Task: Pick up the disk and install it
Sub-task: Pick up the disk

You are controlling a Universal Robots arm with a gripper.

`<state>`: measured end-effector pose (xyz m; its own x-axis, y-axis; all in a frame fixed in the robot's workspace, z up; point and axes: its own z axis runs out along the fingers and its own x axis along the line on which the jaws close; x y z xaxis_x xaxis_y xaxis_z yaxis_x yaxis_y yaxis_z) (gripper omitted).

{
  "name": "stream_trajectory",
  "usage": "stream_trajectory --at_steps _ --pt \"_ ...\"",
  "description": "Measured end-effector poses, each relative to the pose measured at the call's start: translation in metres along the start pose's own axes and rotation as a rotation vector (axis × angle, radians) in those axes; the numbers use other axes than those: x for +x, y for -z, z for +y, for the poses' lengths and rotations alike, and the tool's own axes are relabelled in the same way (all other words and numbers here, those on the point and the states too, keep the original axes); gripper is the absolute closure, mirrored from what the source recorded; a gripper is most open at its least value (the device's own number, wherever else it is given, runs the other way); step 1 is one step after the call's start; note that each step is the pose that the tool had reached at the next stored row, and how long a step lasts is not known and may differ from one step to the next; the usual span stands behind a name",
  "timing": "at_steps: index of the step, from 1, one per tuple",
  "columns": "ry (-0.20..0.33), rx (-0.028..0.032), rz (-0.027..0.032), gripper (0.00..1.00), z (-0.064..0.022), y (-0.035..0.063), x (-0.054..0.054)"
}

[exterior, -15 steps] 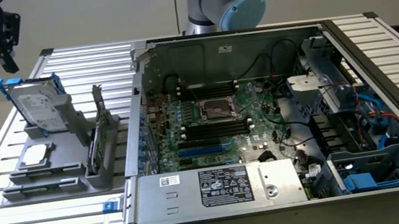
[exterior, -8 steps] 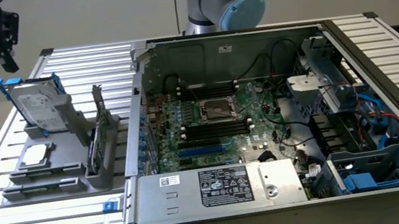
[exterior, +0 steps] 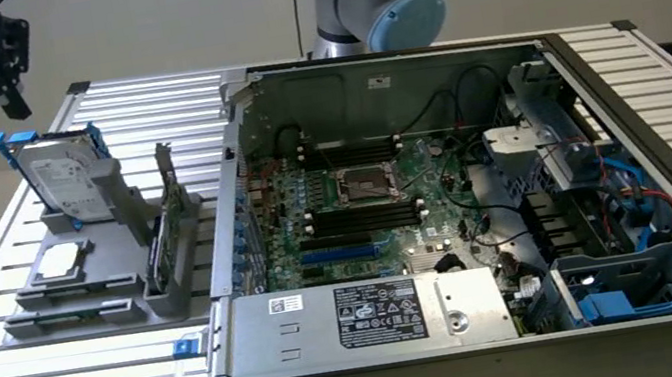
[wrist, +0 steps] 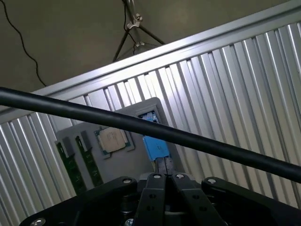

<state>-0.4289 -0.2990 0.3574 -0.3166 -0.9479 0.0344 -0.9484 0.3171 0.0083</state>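
– Disk (exterior: pixel 65 181) first. Where is it in the exterior view?
– Standing up in the grey holder (exterior: pixel 73 316), beside the open computer (exterior: pixel 443 182). The gripper (exterior: pixel 9 98) hangs high above it, empty.
– And the wrist view?
– The fingers (wrist: pixel 153 193) are pressed together over the blue disk (wrist: pixel 154 143). I think it should line up straight over the frame and open wide before going low.

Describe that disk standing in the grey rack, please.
The disk is a silver metal rectangle with a white printed label, framed by a blue plastic carrier. It stands upright on edge in the grey holder, on the exterior view's left. Only the holder touches it; the shut gripper hangs above, apart.
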Motion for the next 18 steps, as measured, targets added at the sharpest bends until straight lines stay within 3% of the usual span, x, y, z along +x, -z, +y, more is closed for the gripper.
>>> stream_trajectory --at_steps 18 --pt "0.206 0.0078 0.0033 0.89 0.0043 -0.0006 -0.0026"
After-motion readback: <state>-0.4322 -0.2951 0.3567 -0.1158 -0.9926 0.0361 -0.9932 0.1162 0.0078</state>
